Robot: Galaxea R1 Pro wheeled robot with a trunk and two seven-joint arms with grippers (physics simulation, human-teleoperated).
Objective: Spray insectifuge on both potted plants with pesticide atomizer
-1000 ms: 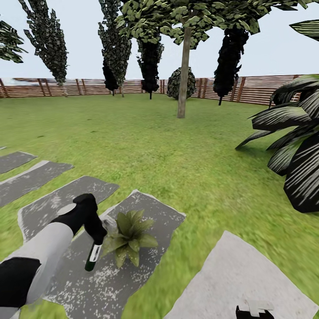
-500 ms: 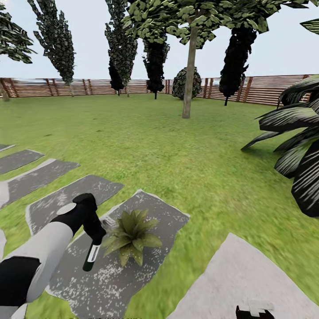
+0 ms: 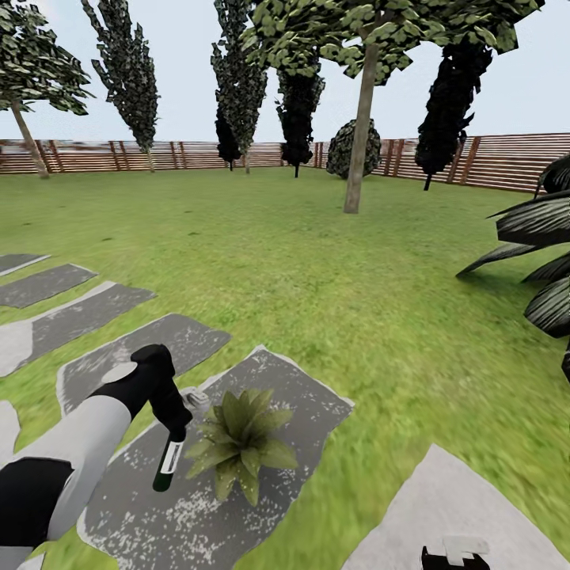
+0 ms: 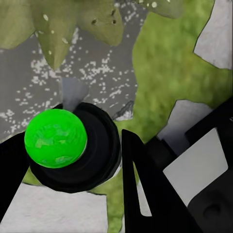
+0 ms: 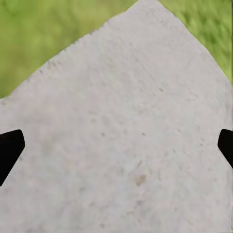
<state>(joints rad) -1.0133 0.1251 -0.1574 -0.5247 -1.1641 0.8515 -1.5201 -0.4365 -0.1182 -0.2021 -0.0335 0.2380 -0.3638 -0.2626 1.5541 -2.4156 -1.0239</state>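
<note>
One potted plant (image 3: 241, 439), a low rosette of broad green leaves, stands on a dark grey slab (image 3: 305, 396) in the garden lawn. My left gripper (image 3: 172, 423) is shut on the pesticide atomizer (image 3: 168, 465), a slim dark bottle that hangs pointing down just left of the plant's leaves. The left wrist view looks along the atomizer (image 4: 97, 150) end-on at its green tip, with the plant's leaves (image 4: 58, 24) beyond. My right gripper (image 3: 455, 554) sits at the lower edge of the head view, open over a pale slab (image 5: 126, 121).
Several grey stepping slabs (image 3: 67, 321) run off to the left. A pale slab (image 3: 475, 507) lies front right. A spiky striped agave (image 3: 542, 261) stands at the right edge. A tree trunk (image 3: 358, 158) and a wooden fence (image 3: 158, 154) stand beyond the lawn.
The whole head view has shifted: the camera has turned left, so trees, slabs and plant sit further right in the picture. The left arm keeps the atomizer beside the plant.
</note>
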